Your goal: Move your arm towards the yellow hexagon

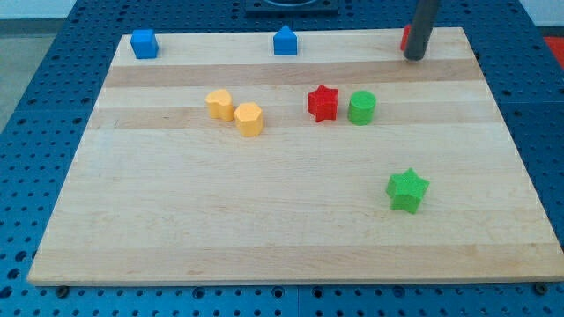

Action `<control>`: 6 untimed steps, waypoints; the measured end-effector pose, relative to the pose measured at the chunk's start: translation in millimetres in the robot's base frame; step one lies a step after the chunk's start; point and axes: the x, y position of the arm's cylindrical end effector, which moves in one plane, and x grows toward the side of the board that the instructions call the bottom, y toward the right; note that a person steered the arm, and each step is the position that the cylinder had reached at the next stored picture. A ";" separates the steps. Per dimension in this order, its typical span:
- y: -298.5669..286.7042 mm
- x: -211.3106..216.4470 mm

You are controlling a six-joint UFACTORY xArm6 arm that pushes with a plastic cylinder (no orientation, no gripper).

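Our tip (pixel 413 57) rests at the board's one o'clock corner, touching a mostly hidden red block (pixel 404 39). We carry no jaws, just a rod. The yellow hexagon (pixel 249 119) sits toward eight o'clock from it, beside the yellow heart (pixel 219 104).

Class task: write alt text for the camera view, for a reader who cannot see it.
My tip rests at the wooden board's top right, beside a partly hidden red block, far from the yellow hexagon left of centre. A yellow block touches the hexagon; a red star, green cylinder, green star and two blue blocks are spread around.
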 end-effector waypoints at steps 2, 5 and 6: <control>-30.5 0.0; -52.4 33.7; -102.7 45.9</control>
